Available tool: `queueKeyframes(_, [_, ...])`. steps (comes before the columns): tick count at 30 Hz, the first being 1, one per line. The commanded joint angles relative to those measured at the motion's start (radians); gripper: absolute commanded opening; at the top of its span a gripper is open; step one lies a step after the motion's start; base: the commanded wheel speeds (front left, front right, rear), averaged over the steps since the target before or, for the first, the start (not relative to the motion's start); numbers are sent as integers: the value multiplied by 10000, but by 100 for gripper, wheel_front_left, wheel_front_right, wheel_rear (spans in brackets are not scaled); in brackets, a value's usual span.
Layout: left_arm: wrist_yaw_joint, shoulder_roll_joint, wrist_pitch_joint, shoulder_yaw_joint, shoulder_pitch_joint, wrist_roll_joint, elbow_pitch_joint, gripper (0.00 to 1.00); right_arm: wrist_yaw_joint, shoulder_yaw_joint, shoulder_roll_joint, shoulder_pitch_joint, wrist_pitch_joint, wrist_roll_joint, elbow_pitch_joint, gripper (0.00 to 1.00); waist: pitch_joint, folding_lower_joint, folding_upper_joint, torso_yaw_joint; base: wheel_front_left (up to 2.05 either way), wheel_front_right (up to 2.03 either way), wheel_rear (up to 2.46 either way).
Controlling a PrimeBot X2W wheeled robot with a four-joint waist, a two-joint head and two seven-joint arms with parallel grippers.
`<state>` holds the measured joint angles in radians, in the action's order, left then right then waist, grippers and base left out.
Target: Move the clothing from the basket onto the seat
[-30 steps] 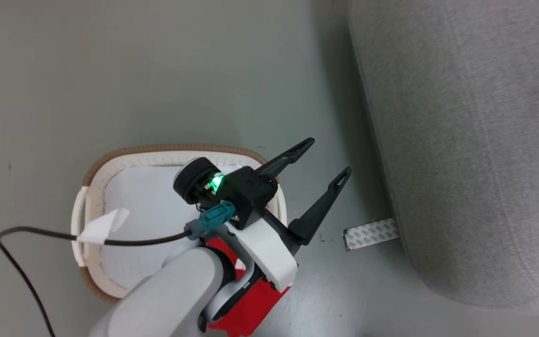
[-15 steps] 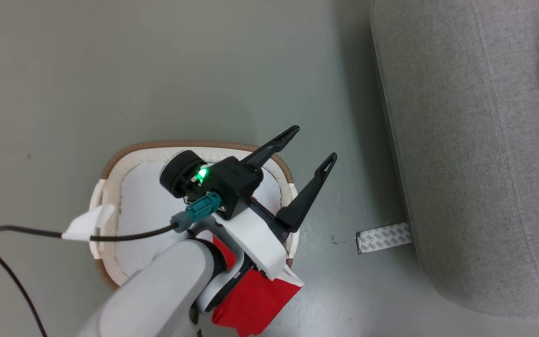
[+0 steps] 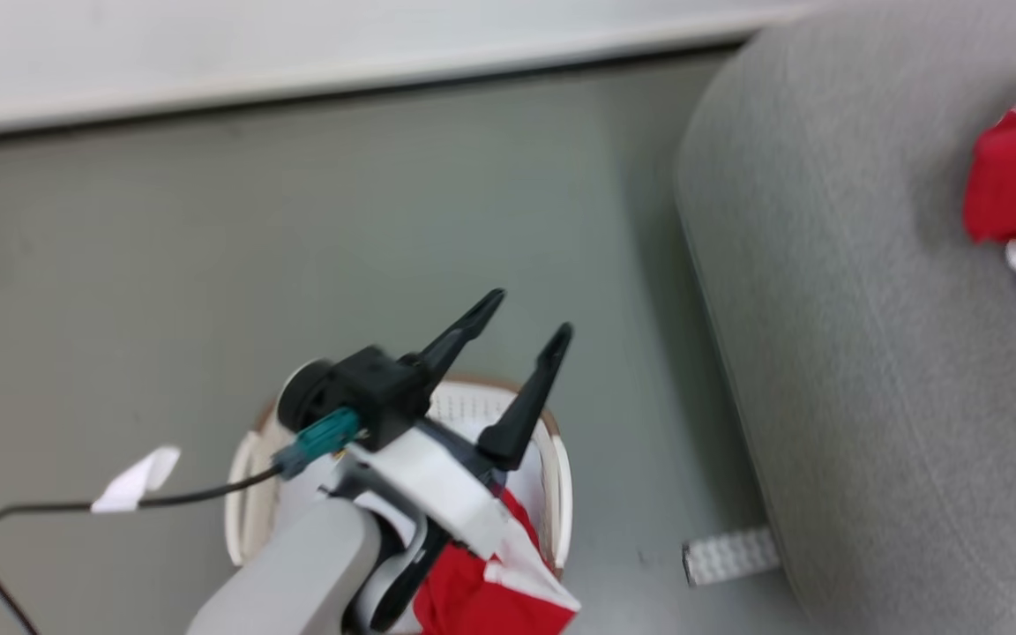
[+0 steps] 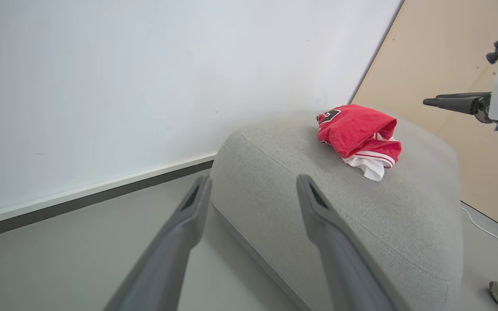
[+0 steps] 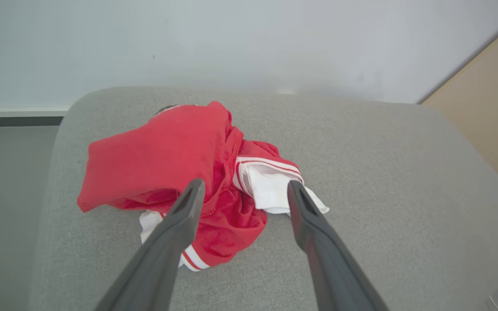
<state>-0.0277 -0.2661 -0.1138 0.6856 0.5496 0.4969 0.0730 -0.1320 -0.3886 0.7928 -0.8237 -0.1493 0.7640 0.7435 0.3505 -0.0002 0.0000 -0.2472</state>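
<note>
A crumpled heap of red clothing (image 5: 175,164) lies on top of the grey seat (image 5: 383,181), a broad cushion of woven fabric with rounded edges. Seen from the right wrist, the heap's long axis runs side to side across the view. Its thin, soft folds bunch up, with white striped trim and a white inner layer spilling out toward the right and the near side. The right gripper (image 5: 244,185) points at the heap, its two long dark fingers spread wide apart and gripping nothing. In the head view the left gripper (image 3: 530,315) is likewise wide open and empty, above the basket (image 3: 564,494), an oval cream plastic tub pierced with small holes. Another red garment (image 3: 464,604) with a white edge shows at the basket's near side, partly hidden under the pale left forearm (image 3: 296,573). Whether it sits inside or drapes over the rim is unclear.
</note>
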Motion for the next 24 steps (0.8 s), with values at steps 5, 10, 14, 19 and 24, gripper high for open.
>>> queueKeyframes(5, [-363,-444,-346,-567,-795,424,-83,100,25,-345,634,887,417,692,-1487,100,-2086,2,0,625,0,0,0])
queueKeyframes(10, [-840,-983,-499,-1263,-1410,712,-417,100,25,-239,509,1424,1022,612,-3029,100,-2686,2,0,820,0,0,0])
queueKeyframes(14, [-1197,-1276,-724,-1785,-1963,977,-612,100,25,408,-89,2184,1471,451,-4193,100,-3042,2,0,964,0,0,0])
queueKeyframes(19, [-1688,-1649,-1030,-2483,-2901,1236,-887,100,25,1762,-1476,3749,1811,-31,-5790,100,-3279,2,0,1050,0,0,0])
queueKeyframes(24, [-2021,-1760,-1317,-2957,-3924,1380,-1122,100,25,3147,-3335,5766,1978,-1319,-7200,100,-3416,2,0,1154,0,0,0])
